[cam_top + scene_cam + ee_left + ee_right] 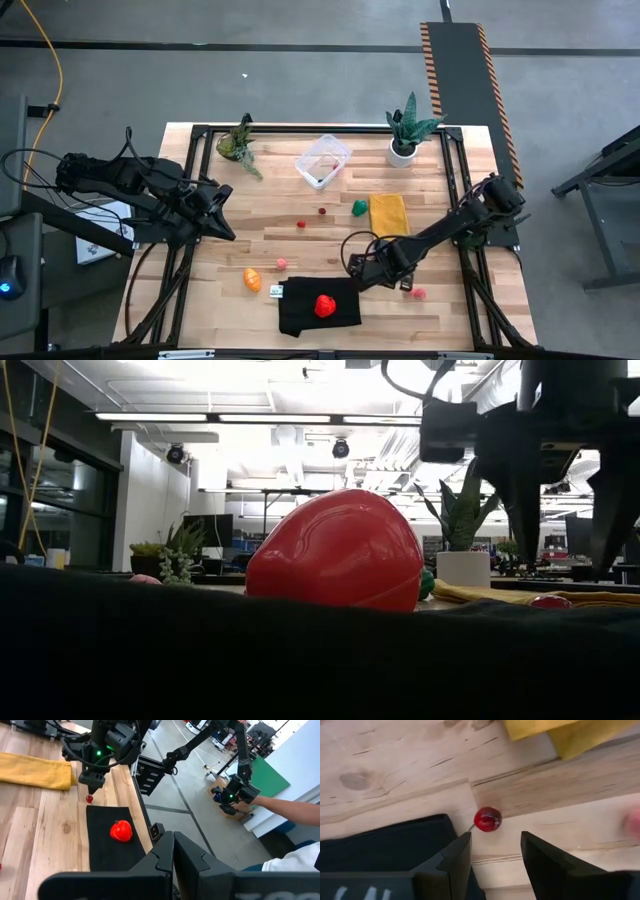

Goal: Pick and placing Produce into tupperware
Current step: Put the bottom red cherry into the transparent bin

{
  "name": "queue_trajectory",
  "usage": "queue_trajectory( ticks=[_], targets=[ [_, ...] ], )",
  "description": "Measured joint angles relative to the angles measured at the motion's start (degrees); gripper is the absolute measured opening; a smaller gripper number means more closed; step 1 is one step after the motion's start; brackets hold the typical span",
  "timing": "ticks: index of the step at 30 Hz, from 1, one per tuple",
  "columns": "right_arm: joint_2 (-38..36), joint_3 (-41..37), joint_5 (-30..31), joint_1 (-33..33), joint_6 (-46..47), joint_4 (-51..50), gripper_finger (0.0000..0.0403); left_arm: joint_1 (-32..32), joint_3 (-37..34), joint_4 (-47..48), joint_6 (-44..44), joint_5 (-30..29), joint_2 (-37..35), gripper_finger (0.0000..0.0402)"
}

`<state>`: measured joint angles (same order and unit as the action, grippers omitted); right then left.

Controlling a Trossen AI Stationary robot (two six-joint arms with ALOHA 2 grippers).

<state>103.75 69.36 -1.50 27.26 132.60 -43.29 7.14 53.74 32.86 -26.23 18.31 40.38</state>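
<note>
Eight pieces of produce lie loose on the wooden desk [200,290]: one large red strawberry-like piece [324,305] on a black cloth [318,308], one orange piece [252,279], one green piece [359,207], and five small berries, among them a red cherry [487,819] just off the cloth's corner and a pink berry [419,293] near the right arm. One clear tupperware [323,160] sits at the far side between two potted plants [238,143], with something small and dark inside that cannot be made out. One yellow cloth [388,212] lies beside the green piece. The right hand [492,850] hangs low over the cherry, fingers partly spread and gripping nothing. The left hand [172,855], fingers pressed together and empty, is raised at the desk's left side.
</note>
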Motion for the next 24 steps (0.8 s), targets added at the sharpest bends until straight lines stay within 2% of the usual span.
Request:
queue_trajectory(
  ticks=[6,24],
  targets=[
    [3.3,0.0,0.0,0.0,0.0,3.5,0.0161,0.0,0.0,0.2,0.5,0.0,0.0,0.0001],
    [3.6,0.0,0.2,-1.2,-0.5,2.2,0.0161,0.0,0.0,0.3,1.5,0.0,0.0,0.0001]
  ],
)
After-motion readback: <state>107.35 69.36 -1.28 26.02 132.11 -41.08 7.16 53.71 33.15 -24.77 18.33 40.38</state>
